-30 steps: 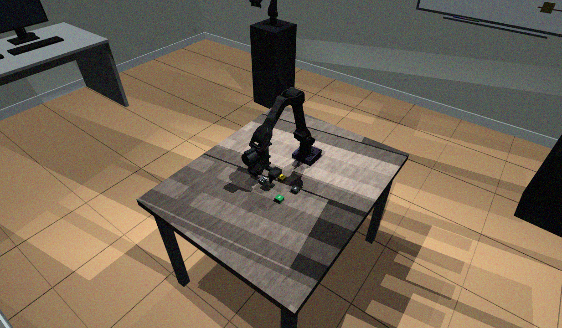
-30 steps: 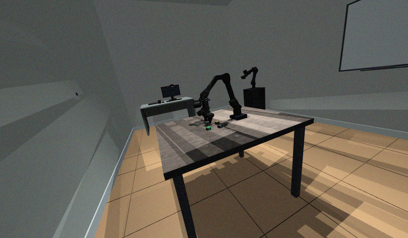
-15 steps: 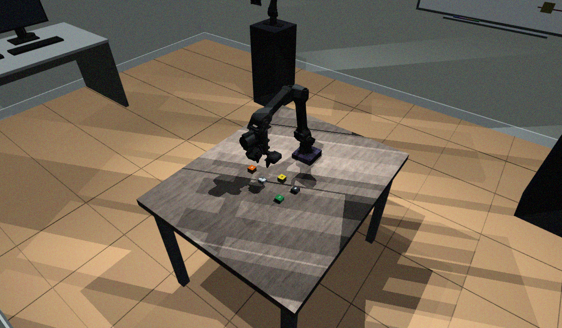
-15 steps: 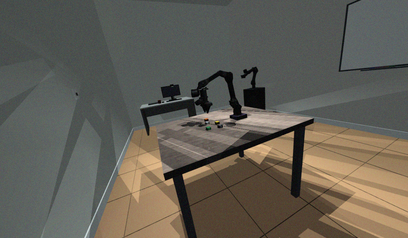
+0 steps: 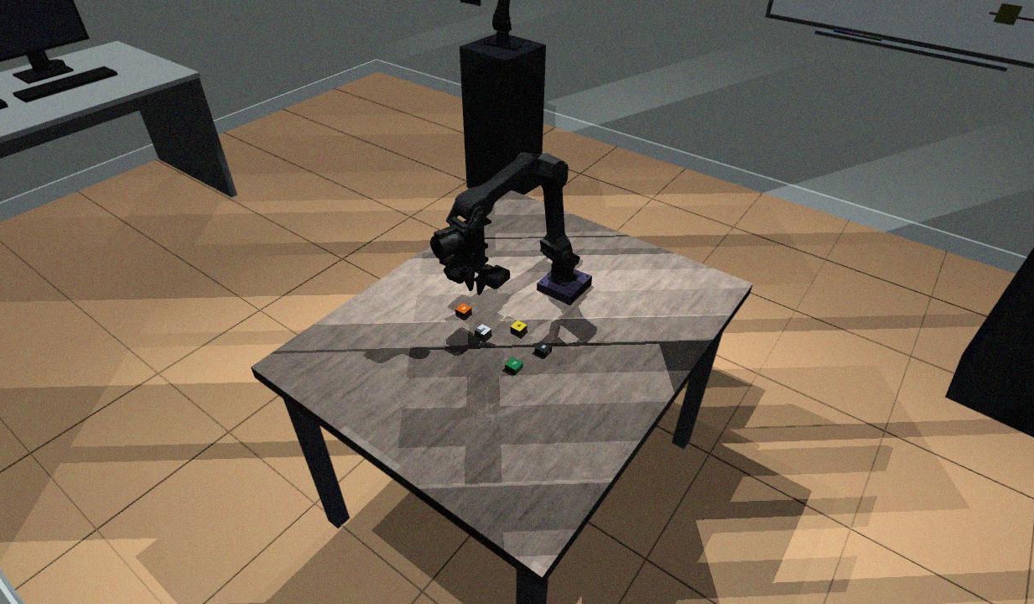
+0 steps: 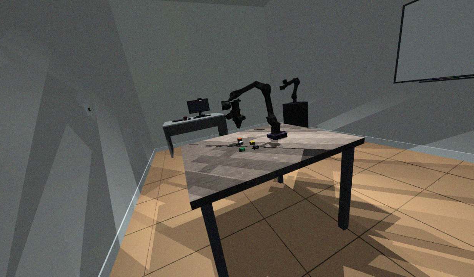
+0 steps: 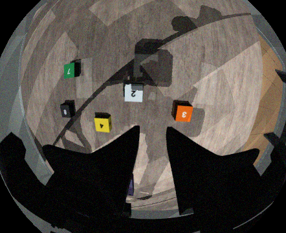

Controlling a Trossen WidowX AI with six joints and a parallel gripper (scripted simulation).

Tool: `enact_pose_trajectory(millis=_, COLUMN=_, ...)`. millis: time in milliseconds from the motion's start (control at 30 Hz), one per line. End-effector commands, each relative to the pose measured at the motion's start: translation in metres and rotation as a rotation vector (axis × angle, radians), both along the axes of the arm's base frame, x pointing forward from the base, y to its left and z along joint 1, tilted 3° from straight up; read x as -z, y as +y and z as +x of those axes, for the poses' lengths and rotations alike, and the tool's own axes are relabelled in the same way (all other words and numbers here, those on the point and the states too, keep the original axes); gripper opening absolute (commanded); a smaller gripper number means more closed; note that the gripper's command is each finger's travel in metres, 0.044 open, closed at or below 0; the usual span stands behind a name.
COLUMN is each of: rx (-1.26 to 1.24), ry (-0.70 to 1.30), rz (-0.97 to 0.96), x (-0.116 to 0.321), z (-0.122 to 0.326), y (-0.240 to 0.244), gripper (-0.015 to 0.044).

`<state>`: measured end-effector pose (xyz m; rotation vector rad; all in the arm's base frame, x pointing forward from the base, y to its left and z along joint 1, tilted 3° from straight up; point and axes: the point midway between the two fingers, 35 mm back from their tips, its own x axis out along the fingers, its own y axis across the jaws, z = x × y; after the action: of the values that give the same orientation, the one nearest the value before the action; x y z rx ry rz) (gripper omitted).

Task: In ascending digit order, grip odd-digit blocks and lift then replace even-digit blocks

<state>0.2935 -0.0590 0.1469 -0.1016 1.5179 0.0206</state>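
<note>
My gripper (image 5: 475, 288) (image 6: 239, 127) (image 7: 153, 131) hangs well above the table, its fingers partly apart with nothing between them. In the wrist view the white block with a 2 (image 5: 482, 330) (image 6: 240, 142) (image 7: 130, 98) lies ahead of the fingertips, slightly left. The orange block with a 3 (image 5: 463, 309) (image 6: 239, 139) (image 7: 184, 114) is ahead of the right finger. The yellow block with a 4 (image 5: 517, 328) (image 6: 252, 142) (image 7: 103, 125) is left of the left fingertip. The green block with a 7 (image 5: 513, 366) (image 6: 241, 149) (image 7: 69, 70) and the black block with an 8 (image 5: 542, 350) (image 6: 255, 147) (image 7: 65, 111) are further left.
The blocks stand apart on the wooden table (image 5: 558, 428) (image 6: 231, 172). The arm's dark purple base (image 5: 564, 285) (image 6: 276, 135) (image 7: 130, 186) stands behind them. A desk with a monitor and a black pedestal with another arm stand away from the table.
</note>
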Motion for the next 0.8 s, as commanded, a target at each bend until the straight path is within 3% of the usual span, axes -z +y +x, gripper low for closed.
enact_pose_trajectory(millis=0, rx=0.013, ry=-0.001, rz=-0.004, x=-0.003, z=-0.01, y=-0.045, gripper=0.012)
enact_pose_trajectory(millis=133, rx=0.013, ry=-0.001, rz=-0.006, x=-0.004, z=-0.016, y=-0.065, gripper=0.012)
enact_pose_trajectory(millis=367, rx=0.013, ry=-0.001, rz=-0.006, x=0.068, z=-0.012, y=-0.07, gripper=0.0304)
enact_pose_trajectory(millis=500, rx=0.013, ry=0.0, rz=-0.006, x=0.077, z=-0.012, y=-0.07, gripper=0.04)
enact_pose_trajectory(millis=767, rx=0.013, ry=0.0, rz=-0.006, x=0.081, z=-0.012, y=-0.07, gripper=0.04)
